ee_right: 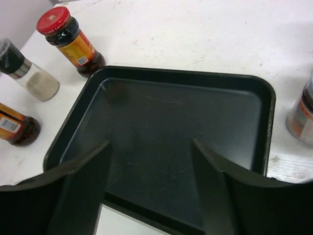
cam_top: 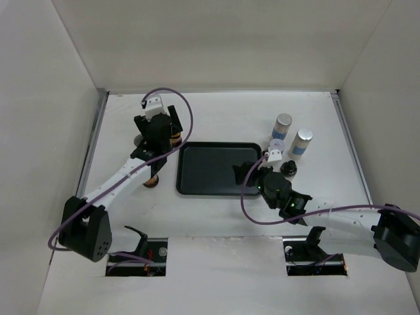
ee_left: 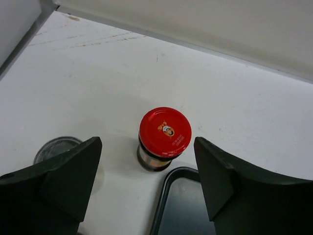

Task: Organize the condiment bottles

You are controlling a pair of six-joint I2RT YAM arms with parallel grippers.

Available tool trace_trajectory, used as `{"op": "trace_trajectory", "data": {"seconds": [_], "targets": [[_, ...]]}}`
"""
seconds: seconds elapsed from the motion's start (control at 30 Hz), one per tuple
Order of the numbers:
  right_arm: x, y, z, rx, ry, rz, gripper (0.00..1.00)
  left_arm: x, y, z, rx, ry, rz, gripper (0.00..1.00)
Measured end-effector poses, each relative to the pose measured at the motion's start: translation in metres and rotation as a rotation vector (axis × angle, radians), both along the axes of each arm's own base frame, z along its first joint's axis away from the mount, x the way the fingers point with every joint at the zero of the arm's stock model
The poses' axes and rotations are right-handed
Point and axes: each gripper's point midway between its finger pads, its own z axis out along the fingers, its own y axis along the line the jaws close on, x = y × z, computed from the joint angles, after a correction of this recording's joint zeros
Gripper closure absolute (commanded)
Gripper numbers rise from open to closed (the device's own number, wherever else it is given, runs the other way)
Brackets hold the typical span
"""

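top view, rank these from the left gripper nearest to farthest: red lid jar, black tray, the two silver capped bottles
1. Red-lidded jar, right at the left gripper, on the left.
2. Black tray, just to the right, in the middle.
3. Left silver-capped bottle, far over on the right.
4. Right silver-capped bottle, a little farther right again.

Tray [ee_right: 176, 74]: black, smooth, dull sheen, faint scratches. Red-lidded jar [ee_left: 165, 132]: glossy lid, glass body. Tabletop [ee_left: 146, 63]: white, matt, scuffed. Far-right bottle [cam_top: 282, 125]: metallic silver cap.
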Motion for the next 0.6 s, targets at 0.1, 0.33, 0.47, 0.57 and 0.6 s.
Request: {"op": "trace_trajectory", "data": {"seconds": [0.1,0.33,0.47,0.57,0.6], "targets": [[0.0,0.002,-0.003,-0.004,0.006,0.009,0.08,0.016,0.0,-0.011,0.013,0.04,0.001,0.11],[0.0,0.005,-0.009,-0.016,0.017,0.019,0.05,0.043,-0.013,-0.044,0.027,0.137,-0.049,0.1],[0.0,0.005,-0.009,-0.015,0.016,0.018,0.03,0.054,-0.02,-0.065,0.041,0.188,-0.063,0.1],[0.003,0.002,-0.008,-0.01,0.014,0.01,0.01,0.059,-0.023,-0.081,0.055,0.224,-0.063,0.12],[0.004,0.001,-0.007,-0.006,0.012,0.005,0.0,0.06,-0.024,-0.087,0.061,0.235,-0.061,0.13]]}}
